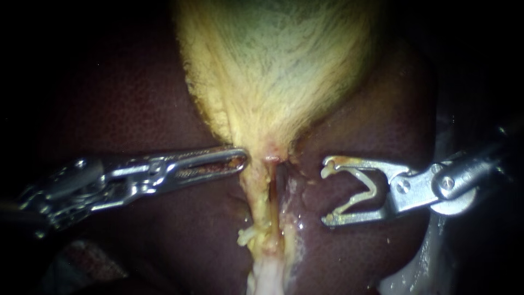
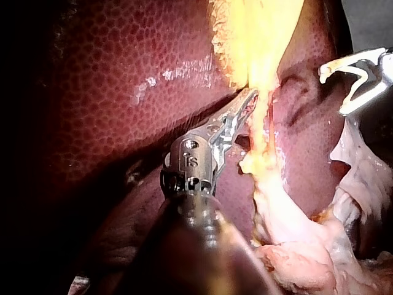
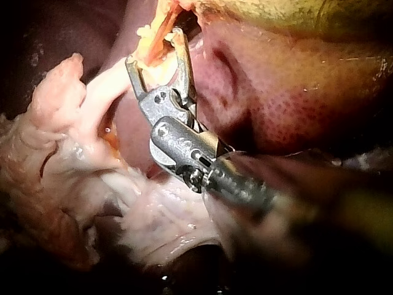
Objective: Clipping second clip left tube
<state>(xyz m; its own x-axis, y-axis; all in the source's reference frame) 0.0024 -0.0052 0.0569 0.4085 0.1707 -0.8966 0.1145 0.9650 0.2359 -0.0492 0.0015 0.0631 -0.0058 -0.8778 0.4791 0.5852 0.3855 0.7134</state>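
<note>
Approach step: my right instrument [image 1: 327, 192] carried a pale V-shaped clip [image 1: 357, 188] between wide-spread jaws, just beside the yellowish left tube [image 1: 262, 191]. My left instrument [image 1: 243, 158], jaws closed, seemingly pinched the yellow-green gallbladder [image 1: 273, 65] above that tube. Next, the clip needed to straddle it.

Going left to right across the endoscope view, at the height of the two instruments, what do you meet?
Silver left instrument → yellow stalk of tissue running down from the gallbladder → dark red liver → pale V-shaped clip, held between the jaws of the silver right instrument.
</note>
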